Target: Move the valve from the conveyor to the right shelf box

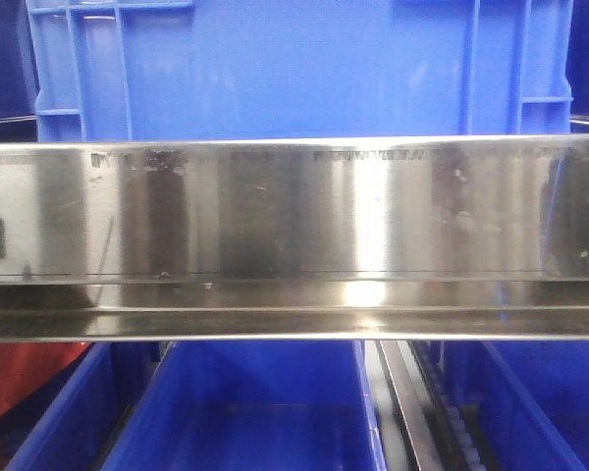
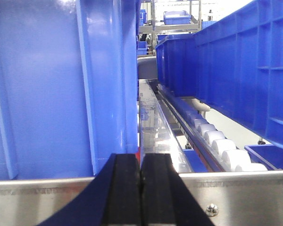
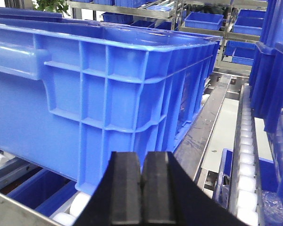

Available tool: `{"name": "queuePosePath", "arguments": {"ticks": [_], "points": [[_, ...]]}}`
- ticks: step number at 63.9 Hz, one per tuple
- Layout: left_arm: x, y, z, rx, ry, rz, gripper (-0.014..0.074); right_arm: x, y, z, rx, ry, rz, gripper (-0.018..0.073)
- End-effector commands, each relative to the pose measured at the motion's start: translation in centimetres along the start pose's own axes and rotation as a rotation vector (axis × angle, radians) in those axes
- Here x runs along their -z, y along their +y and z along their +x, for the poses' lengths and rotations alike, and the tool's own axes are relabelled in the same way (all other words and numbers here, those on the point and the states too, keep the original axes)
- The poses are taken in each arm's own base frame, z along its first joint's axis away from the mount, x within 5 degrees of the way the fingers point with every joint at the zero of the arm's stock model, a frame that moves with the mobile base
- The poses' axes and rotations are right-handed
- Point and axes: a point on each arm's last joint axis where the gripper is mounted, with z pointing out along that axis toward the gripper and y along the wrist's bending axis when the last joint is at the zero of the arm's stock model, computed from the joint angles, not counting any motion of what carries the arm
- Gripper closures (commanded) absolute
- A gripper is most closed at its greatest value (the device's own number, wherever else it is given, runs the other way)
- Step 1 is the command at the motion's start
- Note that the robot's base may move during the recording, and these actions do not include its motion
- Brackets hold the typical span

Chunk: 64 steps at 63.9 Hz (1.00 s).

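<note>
The valve and the conveyor belt are out of view in every frame. My left gripper (image 2: pixel 141 162) is shut and empty, its black fingers pressed together just above a steel shelf rail (image 2: pixel 236 193), facing a tall blue box (image 2: pixel 47 84) on the left. My right gripper (image 3: pixel 142 162) is shut and empty, pointing at the corner of a large blue shelf box (image 3: pixel 108 80) that rests on white rollers (image 3: pixel 80 202). The front view shows neither gripper.
The front view is filled by a wide steel shelf beam (image 1: pixel 294 211) with a blue crate (image 1: pixel 294 64) above and open blue boxes (image 1: pixel 245 412) below. White roller tracks (image 2: pixel 217 141) (image 3: pixel 247 160) run between rows of blue crates (image 2: pixel 245 66).
</note>
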Motion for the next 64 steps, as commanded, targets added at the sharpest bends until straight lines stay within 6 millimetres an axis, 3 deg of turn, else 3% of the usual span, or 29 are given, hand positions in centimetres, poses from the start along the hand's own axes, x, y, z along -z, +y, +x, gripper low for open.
{"name": "queuePosePath", "arguments": {"ticks": [1, 26, 38, 64], "points": [[0.1, 0.1, -0.3, 0.010, -0.026, -0.008, 0.0707, 0.1, 0.0, -0.3, 0.009, -0.029, 0.004, 0.0721], [0.1, 0.1, -0.3, 0.010, -0.026, -0.008, 0.0707, 0.2, -0.1, -0.3, 0.009, -0.033, 0.008, 0.0721], [0.1, 0.1, -0.3, 0.010, -0.026, -0.008, 0.0707, 1.5, -1.1, 0.4, 0.001, -0.053, 0.139, 0.0721], [0.1, 0.1, -0.3, 0.010, -0.026, -0.008, 0.0707, 3.7, -2.0, 6.8, -0.062, -0.094, 0.397, 0.0721]]}}
